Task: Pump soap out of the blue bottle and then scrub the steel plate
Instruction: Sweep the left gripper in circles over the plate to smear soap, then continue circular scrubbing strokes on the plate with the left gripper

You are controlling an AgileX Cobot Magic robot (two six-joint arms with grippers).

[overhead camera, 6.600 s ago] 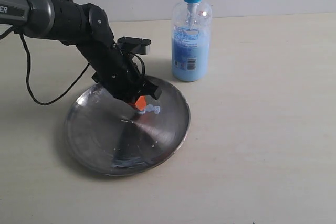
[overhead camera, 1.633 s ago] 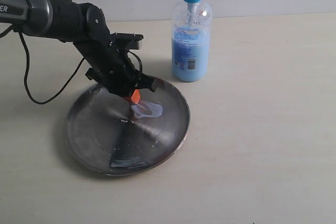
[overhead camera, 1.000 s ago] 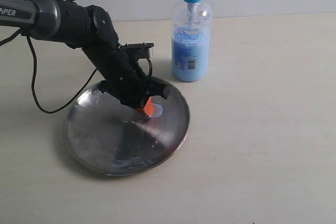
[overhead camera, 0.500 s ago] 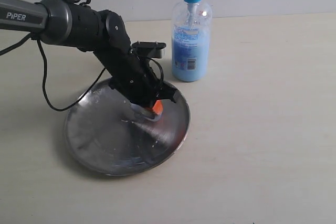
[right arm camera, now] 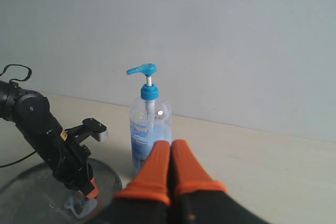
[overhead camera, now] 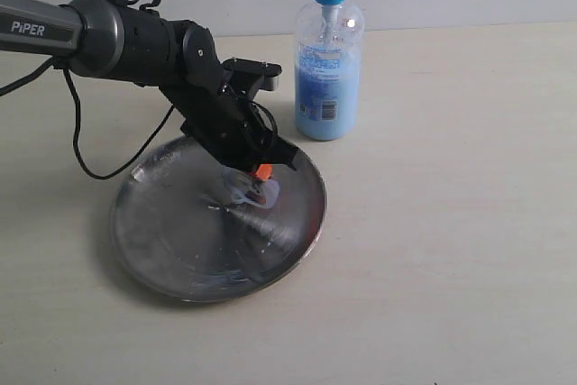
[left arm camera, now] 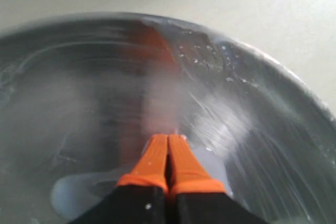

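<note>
L tool [overhead camera: 262, 171] pinched, tips at soap [overhead camera: 255, 194] on steel plate [overhead camera: 167, 232].

The blue bottle [overhead camera: 329, 74] stands upright beside the steel plate [overhead camera: 167, 245], soap [overhead camera: 256, 195] smeared inside.

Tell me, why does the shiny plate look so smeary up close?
Left wrist view: the steel plate is soft and streaky, mirroring the left gripper as an orange smudge. Exterior view: crisper, with pale glare bands across the plate. Right wrist view: the blue bottle looks sharp, with a small glint.
</note>
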